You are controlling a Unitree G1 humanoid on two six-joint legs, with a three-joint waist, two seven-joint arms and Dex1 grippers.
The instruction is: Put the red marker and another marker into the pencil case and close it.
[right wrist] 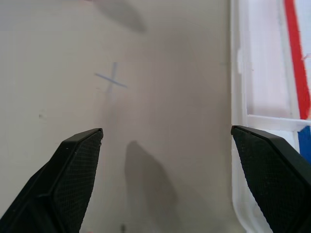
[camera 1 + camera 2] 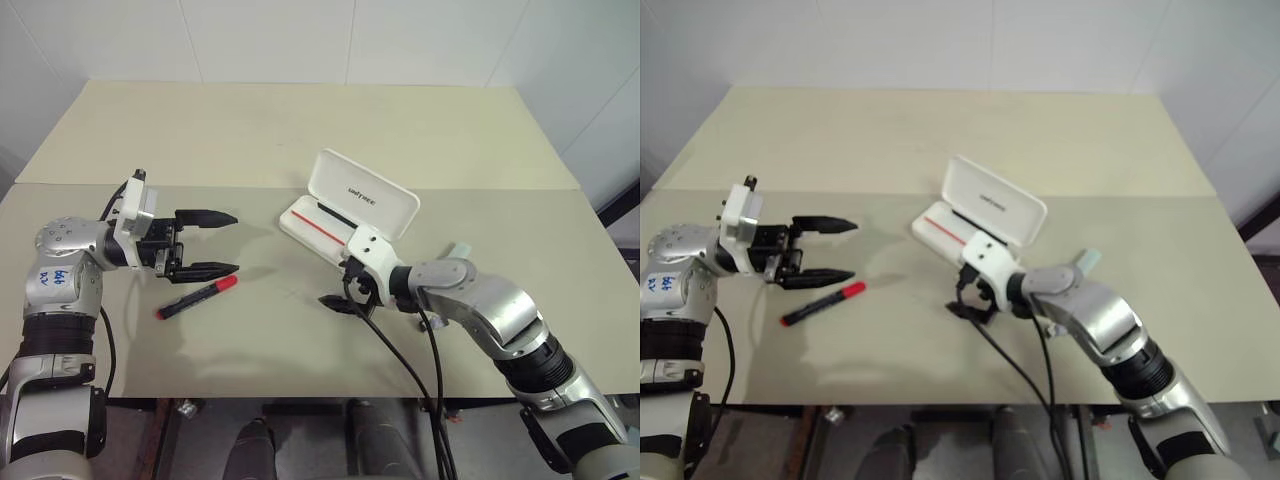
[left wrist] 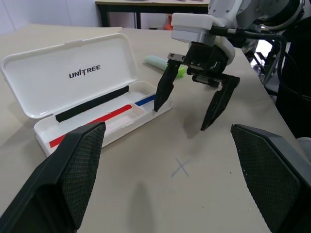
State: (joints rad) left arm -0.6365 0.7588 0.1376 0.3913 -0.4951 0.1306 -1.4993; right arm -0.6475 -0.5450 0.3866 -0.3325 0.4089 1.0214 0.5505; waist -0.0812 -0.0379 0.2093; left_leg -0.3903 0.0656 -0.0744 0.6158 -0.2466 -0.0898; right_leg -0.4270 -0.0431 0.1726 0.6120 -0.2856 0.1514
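The red marker [image 2: 197,298] lies flat on the table near the front left, just below my left gripper [image 2: 212,243]. That gripper hangs level above the table, open and empty. The white pencil case [image 2: 345,210] lies open at mid-table, its "UNITREE" lid [image 3: 77,77] raised and red and blue stripes inside its tray [image 1: 265,97]. My right gripper [image 3: 182,119] hangs open and empty just in front of the case, angled down at the table. The stubby pale green marker [image 2: 1087,260] lies right of the case, partly hidden behind my right arm.
A small pen cross [image 3: 181,167] is drawn on the table between the two grippers. Black cables [image 2: 400,360] drop from my right wrist over the table's front edge. A seam [image 2: 300,186] crosses the table behind the case.
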